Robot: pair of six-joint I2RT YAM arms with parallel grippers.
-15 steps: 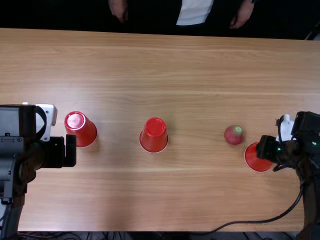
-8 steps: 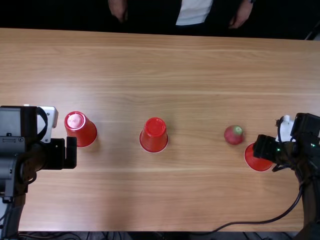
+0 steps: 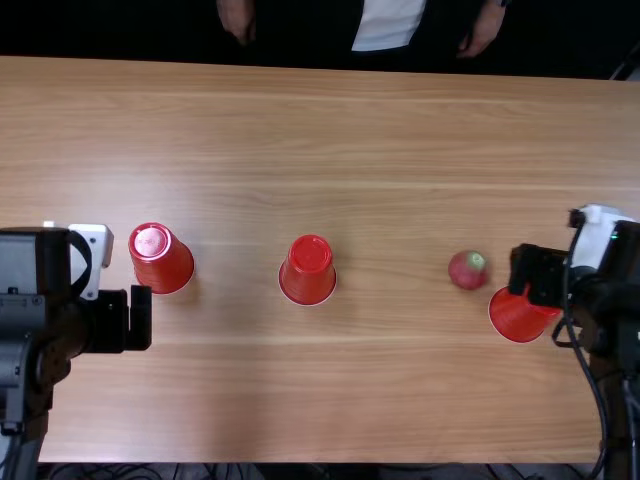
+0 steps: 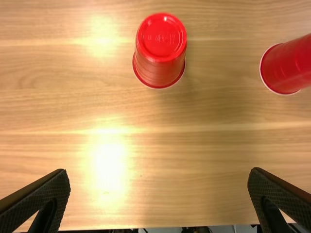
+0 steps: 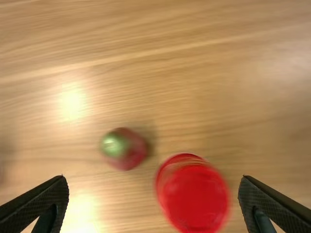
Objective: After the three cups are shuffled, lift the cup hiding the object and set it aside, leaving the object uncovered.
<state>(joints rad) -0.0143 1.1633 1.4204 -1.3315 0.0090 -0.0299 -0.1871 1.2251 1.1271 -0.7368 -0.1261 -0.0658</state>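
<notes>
left cup [image 3: 160, 258], middle cup [image 3: 307, 270]: red, inverted | right cup [image 3: 520, 314]: probably inverted | red-green ball [image 3: 467, 269]: uncovered, beside it

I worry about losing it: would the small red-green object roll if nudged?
Probably: the red-green object looks round and lies free on the flat table. Being small, it is likely light. The nearby cup might block it.

Cups [image 3: 307, 270] — glossy plastic; table [image 3: 400, 150] — grained wood
</notes>
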